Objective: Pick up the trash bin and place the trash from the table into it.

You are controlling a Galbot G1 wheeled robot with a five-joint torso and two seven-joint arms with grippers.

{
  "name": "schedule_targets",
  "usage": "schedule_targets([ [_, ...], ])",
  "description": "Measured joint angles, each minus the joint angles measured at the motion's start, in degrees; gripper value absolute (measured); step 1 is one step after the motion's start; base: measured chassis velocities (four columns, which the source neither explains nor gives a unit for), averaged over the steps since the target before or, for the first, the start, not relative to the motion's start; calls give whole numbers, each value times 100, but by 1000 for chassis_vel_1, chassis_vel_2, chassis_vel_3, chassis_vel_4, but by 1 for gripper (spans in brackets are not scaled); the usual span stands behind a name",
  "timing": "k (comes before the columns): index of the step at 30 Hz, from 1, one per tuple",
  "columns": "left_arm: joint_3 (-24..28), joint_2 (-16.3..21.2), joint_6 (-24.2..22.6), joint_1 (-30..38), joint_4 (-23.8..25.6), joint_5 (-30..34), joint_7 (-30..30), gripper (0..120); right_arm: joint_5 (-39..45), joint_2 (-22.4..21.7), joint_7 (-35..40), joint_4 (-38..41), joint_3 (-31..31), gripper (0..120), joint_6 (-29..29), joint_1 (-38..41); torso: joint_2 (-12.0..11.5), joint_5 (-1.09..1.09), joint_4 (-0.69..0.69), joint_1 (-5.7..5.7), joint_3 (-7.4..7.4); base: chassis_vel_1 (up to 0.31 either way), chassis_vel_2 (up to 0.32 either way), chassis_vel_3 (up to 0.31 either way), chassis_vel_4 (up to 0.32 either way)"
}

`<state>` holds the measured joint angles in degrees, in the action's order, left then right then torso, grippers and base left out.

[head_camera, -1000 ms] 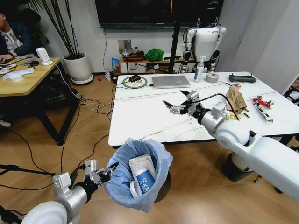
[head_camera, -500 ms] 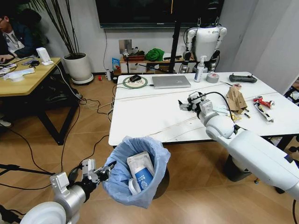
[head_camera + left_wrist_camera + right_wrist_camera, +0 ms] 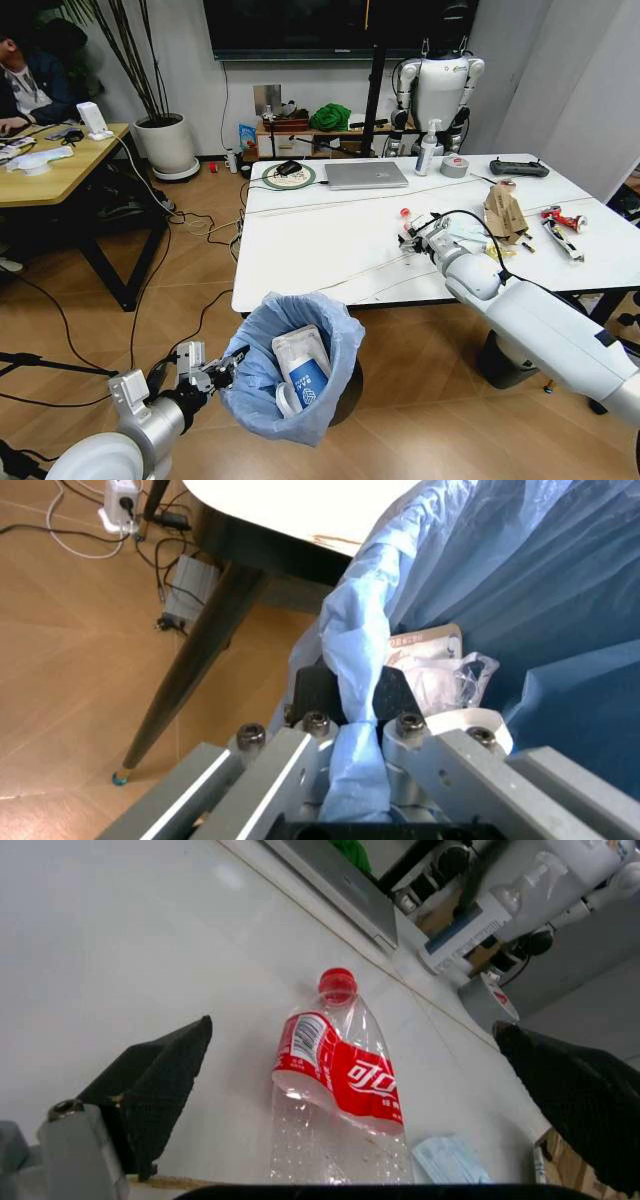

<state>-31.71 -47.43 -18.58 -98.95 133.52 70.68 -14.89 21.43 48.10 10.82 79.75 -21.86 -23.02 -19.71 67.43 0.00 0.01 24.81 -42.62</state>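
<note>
i see the trash bin (image 3: 290, 375) off the floor beside the tabletop (image 3: 330, 250), its crinkly blue liner open, a white packet and cup inside. on the tabletop lies an empty clear bottle (image 3: 335, 1095) on its side, red cap and label; brown cardboard (image 3: 505, 212) sits nearby.

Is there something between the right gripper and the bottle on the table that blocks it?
Nothing visible blocks it. The right gripper is open, and the clear bottle with the red label lies flat on the white table between its fingers.
</note>
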Motion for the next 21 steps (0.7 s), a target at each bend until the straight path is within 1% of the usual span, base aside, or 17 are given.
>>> schedule_targets([
  [9,-18,-16,0,-12,2,-4,0,0,-236,52,6,-230,-73,100,-43,2,0,0,0,0,0,0,0,0,0],
  [15,-15,-18,0,0,2,-5,1,0,-566,86,74,-435,-90,100,-113,-27,0,0,0,0,0,0,0,0,0],
  [21,-18,-18,0,-2,2,-4,1,0,-604,39,120,-449,-82,100,-143,-35,0,0,0,0,0,0,0,0,0],
])
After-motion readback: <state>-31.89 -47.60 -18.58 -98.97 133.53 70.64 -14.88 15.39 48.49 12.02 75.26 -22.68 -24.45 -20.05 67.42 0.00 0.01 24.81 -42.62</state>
